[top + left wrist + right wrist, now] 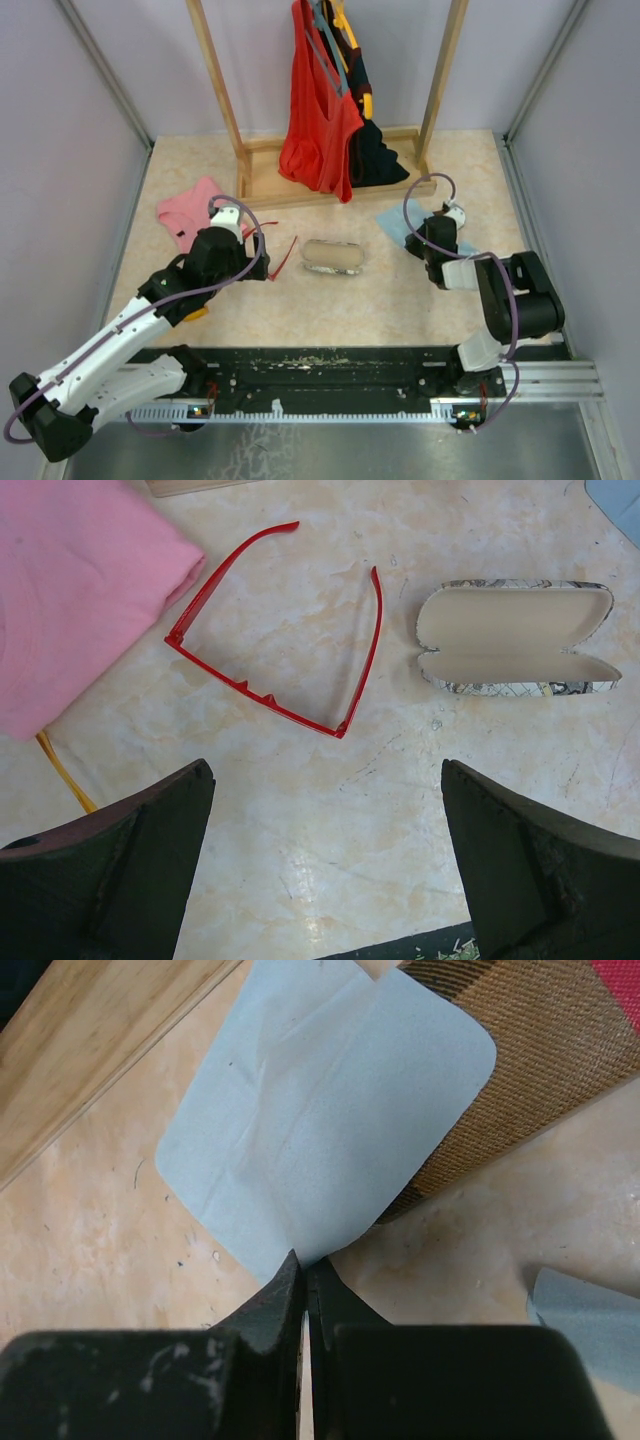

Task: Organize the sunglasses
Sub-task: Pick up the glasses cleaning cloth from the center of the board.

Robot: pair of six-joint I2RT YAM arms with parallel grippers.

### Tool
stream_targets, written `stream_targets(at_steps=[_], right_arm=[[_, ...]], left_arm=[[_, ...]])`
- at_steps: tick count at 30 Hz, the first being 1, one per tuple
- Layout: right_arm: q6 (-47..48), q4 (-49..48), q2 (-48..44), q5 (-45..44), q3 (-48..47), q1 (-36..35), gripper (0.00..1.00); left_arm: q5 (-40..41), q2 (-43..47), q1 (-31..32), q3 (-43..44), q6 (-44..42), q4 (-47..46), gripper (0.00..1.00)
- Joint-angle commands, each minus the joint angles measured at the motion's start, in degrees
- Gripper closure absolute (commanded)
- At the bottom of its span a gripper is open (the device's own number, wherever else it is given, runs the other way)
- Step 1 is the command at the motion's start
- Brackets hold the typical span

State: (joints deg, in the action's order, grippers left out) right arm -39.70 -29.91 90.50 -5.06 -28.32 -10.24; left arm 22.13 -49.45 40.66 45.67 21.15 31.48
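Note:
The sunglasses [262, 696], with a thin red frame and both arms spread open, lie flat on the table; in the top view they [285, 254] sit just right of my left gripper. My left gripper [325, 865] is open and empty, hovering on the near side of them; it also shows in the top view [240, 262]. An open glasses case [515, 637] with a cream inside lies to their right, seen too in the top view [335, 256]. My right gripper [305, 1260] is shut on a corner of the light blue cloth [320, 1110].
A pink cloth [70, 590] lies left of the sunglasses. A brown woven case with a red stripe [520, 1050] lies under the blue cloth's far edge. A wooden rack [330, 180] with hanging red and dark garments stands at the back.

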Motion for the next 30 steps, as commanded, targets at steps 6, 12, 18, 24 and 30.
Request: stream_targets(at_steps=[6, 12, 18, 24, 30], right_arm=[[6.1, 8.8, -13.6, -0.1, -4.6, 0.5, 1.0], [8.4, 20.1, -22.3, 1.1, -6.2, 0.5, 1.0], [9.3, 32.9, -32.2, 5.1, -6.9, 0.4, 1.0], [9.7, 46.3, -42.0, 8.2, -8.5, -1.9, 1.0], [9.1, 57.4, -48.4, 8.6, -12.0, -9.7, 1.0]], left_arm=[[0.4, 1.2, -0.4, -0.5, -0.2, -0.3, 0.0], [-0.4, 2.0, -0.4, -0.7, -0.3, -0.8, 0.0], [-1.5, 2.8, -0.4, -0.9, -0.3, -1.1, 0.0], [-3.4, 3.8, -0.4, -1.5, 0.6, -1.9, 0.0], [-5.1, 4.3, -0.4, -2.2, 2.8, -2.1, 0.0]])
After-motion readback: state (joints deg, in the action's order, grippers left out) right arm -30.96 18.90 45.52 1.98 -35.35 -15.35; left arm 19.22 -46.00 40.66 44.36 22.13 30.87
